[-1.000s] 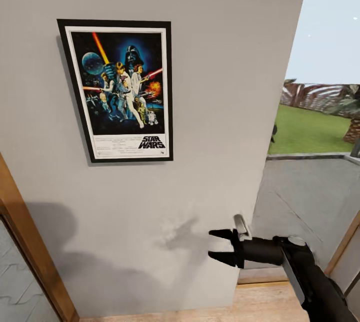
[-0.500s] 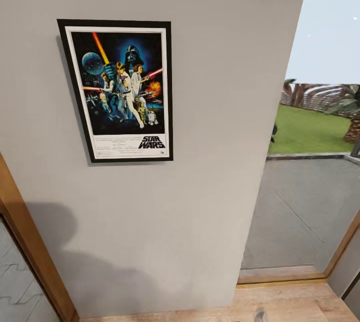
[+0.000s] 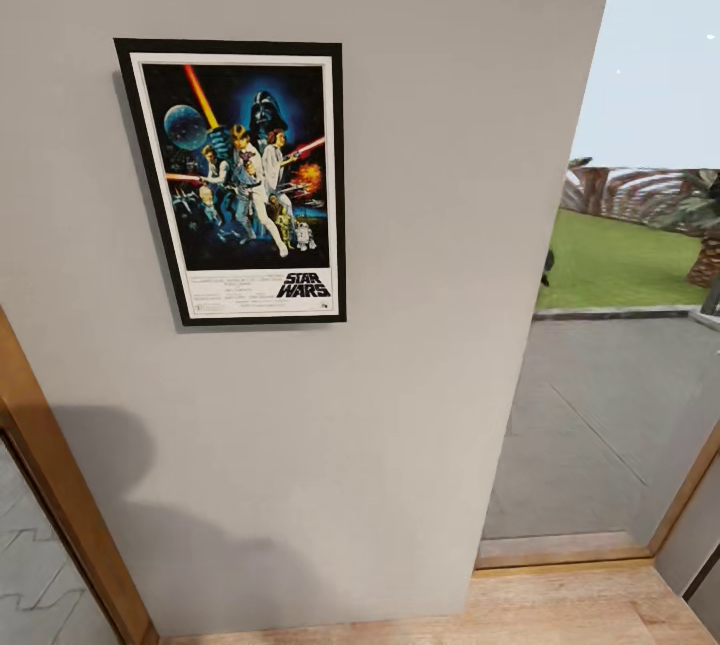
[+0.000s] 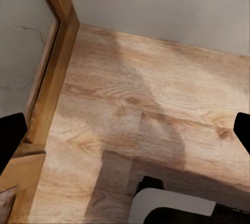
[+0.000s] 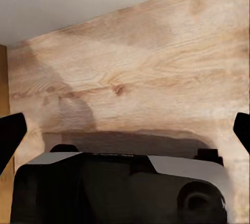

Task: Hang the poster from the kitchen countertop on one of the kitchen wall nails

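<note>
1. The poster point(image 3: 238, 182) hangs flat against the off-white wall point(image 3: 420, 225), high up towards the wall's left side, upright with a slight lean; nothing grips it, so I judge that a nail hidden behind the frame carries it and the hanging looks done.
2. The left gripper point(image 4: 125, 133) points down at the wooden floor point(image 4: 140, 94) near a wood door frame point(image 4: 52, 78); its dark fingertips sit at opposite borders of the left wrist view, spread wide with nothing between them.
3. The right gripper point(image 5: 125, 130) likewise faces the floor, spread and empty; both arms seem lowered out of the way, which suits a finished placement.
4. Beside the wall's right edge an opening point(image 3: 620, 325) shows pavement and grass outside.
</note>
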Motion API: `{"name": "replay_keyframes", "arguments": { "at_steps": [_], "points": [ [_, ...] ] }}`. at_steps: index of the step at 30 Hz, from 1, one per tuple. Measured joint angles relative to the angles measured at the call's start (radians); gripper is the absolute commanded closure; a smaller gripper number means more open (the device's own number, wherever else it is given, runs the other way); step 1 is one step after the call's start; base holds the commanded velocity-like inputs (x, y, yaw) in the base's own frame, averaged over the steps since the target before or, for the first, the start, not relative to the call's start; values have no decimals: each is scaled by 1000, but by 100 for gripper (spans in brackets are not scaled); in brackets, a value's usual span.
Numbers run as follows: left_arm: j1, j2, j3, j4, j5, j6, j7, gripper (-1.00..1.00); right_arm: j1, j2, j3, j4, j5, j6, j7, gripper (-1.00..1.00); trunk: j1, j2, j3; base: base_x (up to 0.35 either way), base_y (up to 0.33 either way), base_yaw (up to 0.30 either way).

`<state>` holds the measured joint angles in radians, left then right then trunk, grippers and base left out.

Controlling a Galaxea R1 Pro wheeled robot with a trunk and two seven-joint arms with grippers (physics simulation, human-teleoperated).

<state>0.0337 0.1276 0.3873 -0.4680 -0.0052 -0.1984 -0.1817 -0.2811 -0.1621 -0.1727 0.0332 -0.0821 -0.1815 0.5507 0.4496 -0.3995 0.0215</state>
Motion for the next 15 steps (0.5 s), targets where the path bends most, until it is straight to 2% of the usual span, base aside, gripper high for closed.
{"name": "replay_keyframes", "arguments": {
  "at_steps": [2,3,5,7,12,15],
  "points": [
    [0,-1,0,20,0,-14,40,-100,6,6,0,5,0,2,-89,-100,0,0,0,0,0,0],
    [0,-1,-1,33,0,-22,72,-100,11,10,1,8,-1,3,-167,-100,0,0,0,0,0,0],
    [0,-2,0,41,0,-26,99,-100,14,15,1,10,-1,5,-240,-100,0,0,0,0,0,0],
    [0,-3,3,54,0,-30,147,-100,17,20,2,12,-1,7,-350,-100,0,0,0,0,0,0],
    [-1,-3,6,71,0,-34,217,-100,20,23,2,14,-2,8,-430,-100,0,0,0,0,0,0],
    [-1,-3,6,75,0,-35,235,-100,20,24,2,13,-2,8,-447,-100,0,0,0,0,0,0]
  ]
}}
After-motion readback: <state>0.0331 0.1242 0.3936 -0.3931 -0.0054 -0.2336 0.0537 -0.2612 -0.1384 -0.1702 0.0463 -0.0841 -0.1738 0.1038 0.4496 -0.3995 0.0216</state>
